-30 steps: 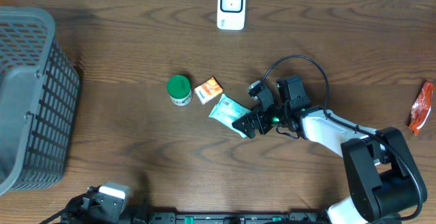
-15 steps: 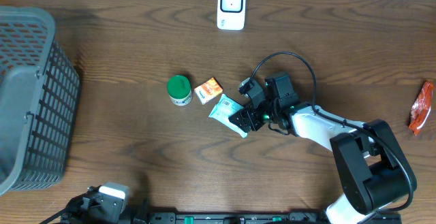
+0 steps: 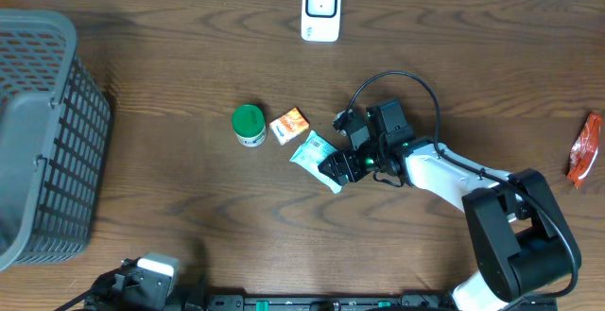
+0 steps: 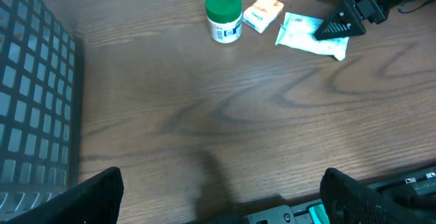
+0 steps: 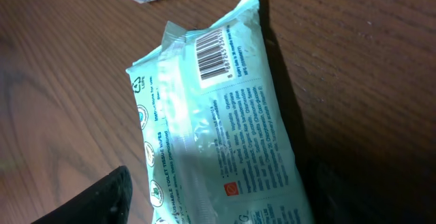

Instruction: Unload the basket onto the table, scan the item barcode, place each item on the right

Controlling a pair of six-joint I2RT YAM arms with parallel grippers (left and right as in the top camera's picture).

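The one pale teal plastic wipes packet (image 3: 310, 151) lies flat on the dark brown wooden bench (image 3: 189, 188), printed side up. It sits directly under the right claw (image 3: 340, 170), with its far end reaching out past the fingertips. Its single black barcode (image 5: 219, 54) is at that far end, uncovered and facing up in the right wrist view. The right claw's two black fingers (image 5: 102, 200) stand wide apart, one on each long side of the packet's near end. Whether either finger presses the wrapper cannot be told. Just beyond the packet's barcode end, away from this claw, lies one small orange cardboard box (image 3: 289, 124). One white plastic jar with a green lid (image 3: 249, 126) stands upright a little further out on the same side, near the box but apart from it. One white upright scanner unit (image 3: 320, 9) sits well ahead of the claw, by the far edge of the bench. One red foil pouch (image 3: 587, 148) lies well apart on the claw's outer right side, at the bench edge. One grey plastic lattice basket (image 3: 47, 131) stands far off to its left. The left claw (image 4: 221, 193), the second of the two, hangs at the near edge of the bench, well apart from all six things. Its fingers (image 4: 95, 197) are spread wide with only bare wood between them.
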